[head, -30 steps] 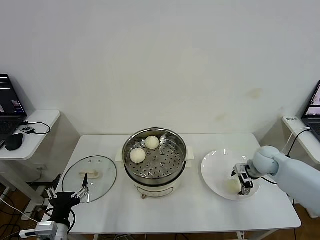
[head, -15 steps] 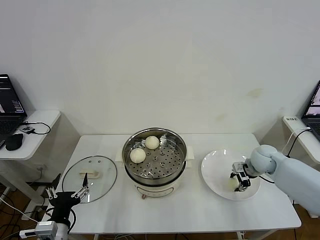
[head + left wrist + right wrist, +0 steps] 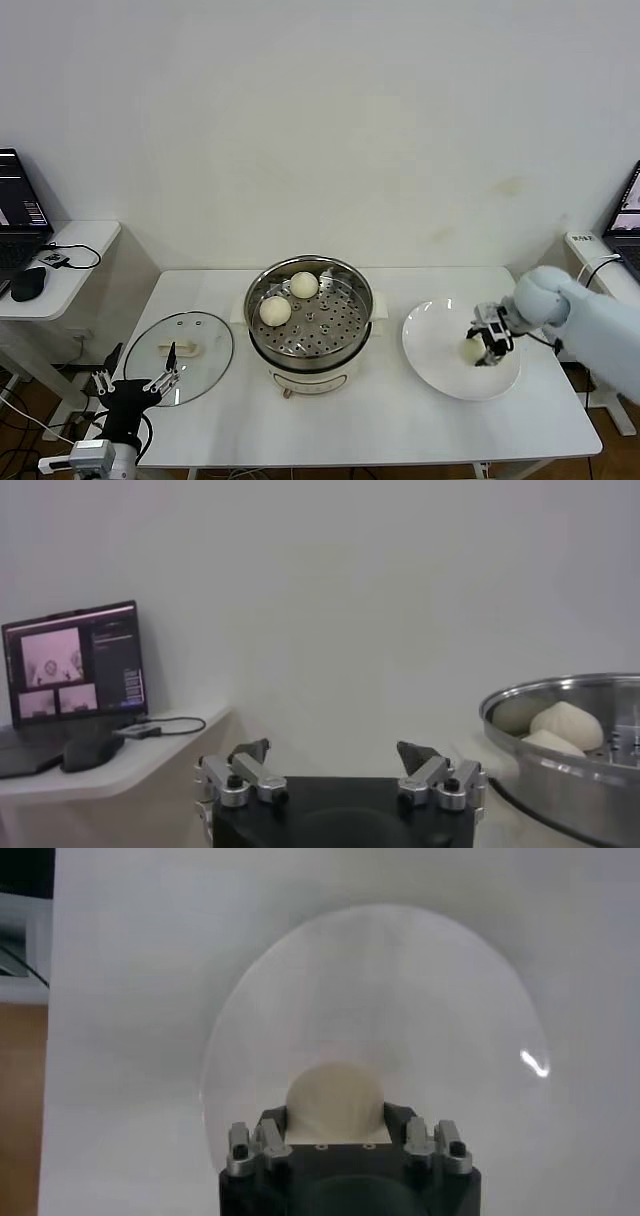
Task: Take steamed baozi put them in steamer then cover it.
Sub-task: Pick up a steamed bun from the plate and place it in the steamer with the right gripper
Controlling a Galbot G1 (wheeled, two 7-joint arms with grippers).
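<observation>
Our right hand is over the white plate, pinching one steamed baozi between its fingers. Two more buns sit in the steamer at the middle of the surface. The cover lies beside the steamer, on its left. Our left hand waits spread wide, raised at the surface's near-left edge.

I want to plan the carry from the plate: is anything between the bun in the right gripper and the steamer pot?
Nothing visible. The right gripper holds a round cream-white bun over the flat white plate. Bare tabletop lies between it and the shiny steel steamer pot, which is uncovered; its clear glass lid lies on the far side.
</observation>
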